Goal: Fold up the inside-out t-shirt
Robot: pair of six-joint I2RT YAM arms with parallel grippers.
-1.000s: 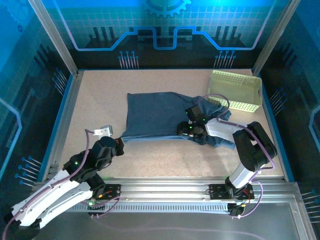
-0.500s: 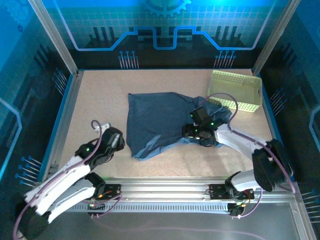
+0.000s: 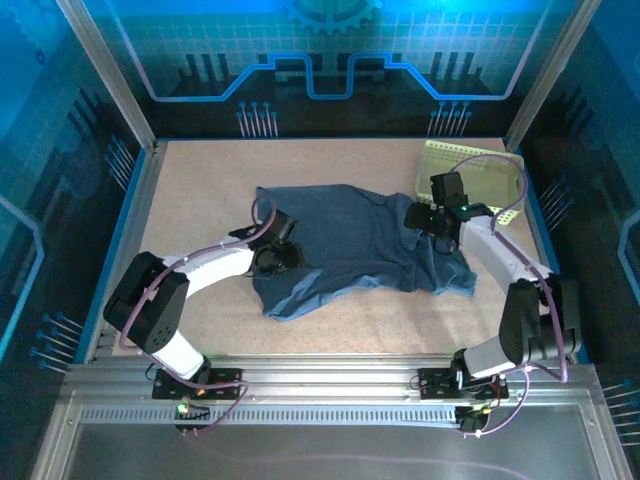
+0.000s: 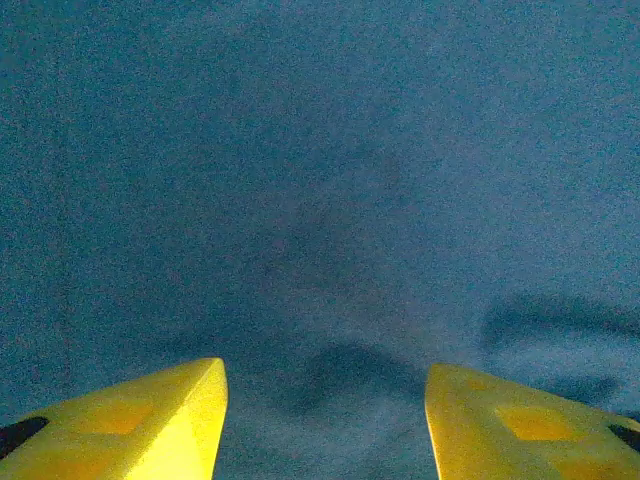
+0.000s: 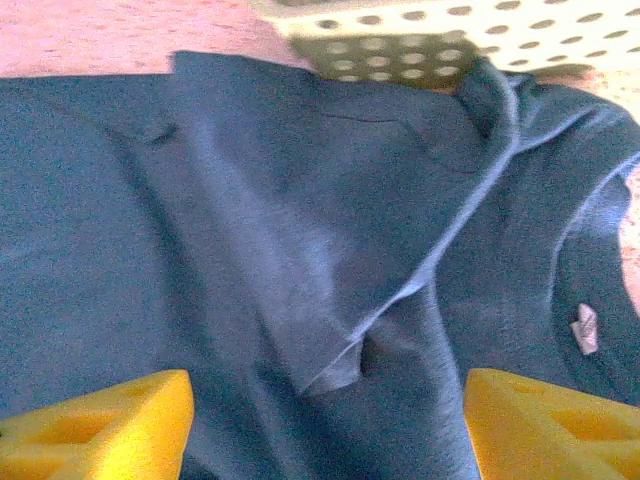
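Observation:
The inside-out t-shirt [image 3: 345,240] lies spread and wrinkled across the middle of the table, dark slate-blue, with its lower left corner flopped forward. My left gripper [image 3: 277,258] hovers open over the shirt's left edge; in the left wrist view its yellow fingers [image 4: 150,420] flank plain fabric [image 4: 320,200] with nothing between them. My right gripper [image 3: 428,222] is open above the shirt's bunched right side, close to the basket. The right wrist view shows seams and a folded flap [image 5: 340,350] between its fingers [image 5: 110,420], and a small label [image 5: 585,330] at the right.
The pale yellow-green perforated basket [image 3: 445,160] stands at the back right, touching the shirt's right end; its wall [image 5: 450,40] runs along the top of the right wrist view. Bare speckled tabletop [image 3: 200,180] surrounds the shirt. Metal frame rails bound the table.
My left arm swung from the front left onto the shirt's left edge. My right gripper moved from the shirt's lower middle back right toward the basket. The shirt's lower edge shifted and sagged.

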